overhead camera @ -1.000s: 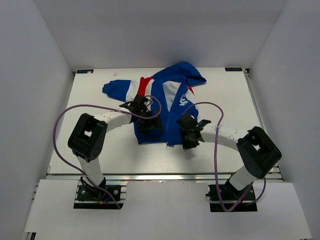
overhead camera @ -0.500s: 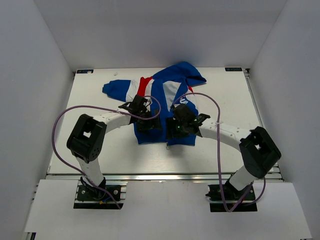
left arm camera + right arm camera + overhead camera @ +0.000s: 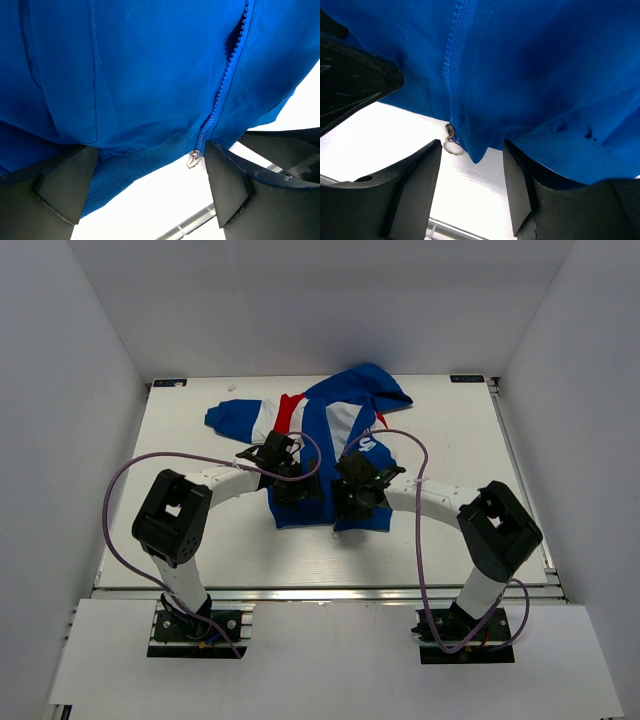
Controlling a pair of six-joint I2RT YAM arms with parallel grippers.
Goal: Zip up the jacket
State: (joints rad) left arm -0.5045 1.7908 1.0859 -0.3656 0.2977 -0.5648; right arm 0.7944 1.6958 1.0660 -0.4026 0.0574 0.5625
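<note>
On the bench (image 3: 200, 540), our left end effector (image 3: 145, 150) and right end effector (image 3: 470, 147) stand open around the jacket (image 3: 340, 420)'s pull (image 3: 452, 146), seemingly to grip it.

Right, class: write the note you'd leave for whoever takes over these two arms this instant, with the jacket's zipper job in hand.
Left gripper: jaws wide open at the hem of the jacket, holding nothing.
Right gripper: jaws open at the same hem, holding nothing. The pull ring hangs between them, close to one finger.
The jacket lies front-up on the table, hood away from the arms.
Done: both arms are placed at the hem.
Left: the zipper slider sits at the bottom hem, so nothing is zipped yet. Probably steady the hem, grip the ring and draw it toward the hood.
</note>
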